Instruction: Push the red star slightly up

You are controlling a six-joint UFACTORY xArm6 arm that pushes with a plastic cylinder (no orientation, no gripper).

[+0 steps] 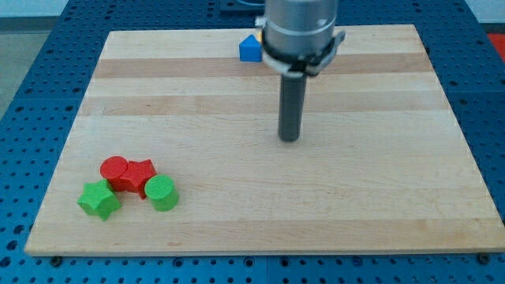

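We've got my tip (289, 139) mid-board, well apart from the small red star block (140, 175) (no pincer here, just a rod).

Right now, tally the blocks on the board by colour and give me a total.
Red: 2, a red cylinder and a red star
Green: 2, a green star and a green cylinder
Blue: 1, a blue block
Yellow: 1, a block partly hidden behind the arm
Total: 6 in view

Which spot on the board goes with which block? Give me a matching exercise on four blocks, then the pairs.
Blocks:
1. red star
2. blue block
3. green cylinder
4. green star

Places:
A. top edge, beside the arm
B. leftmost of the cluster
C. between the red cylinder and green cylinder
D. right end of the cluster

Pairs: 1-C, 2-A, 3-D, 4-B
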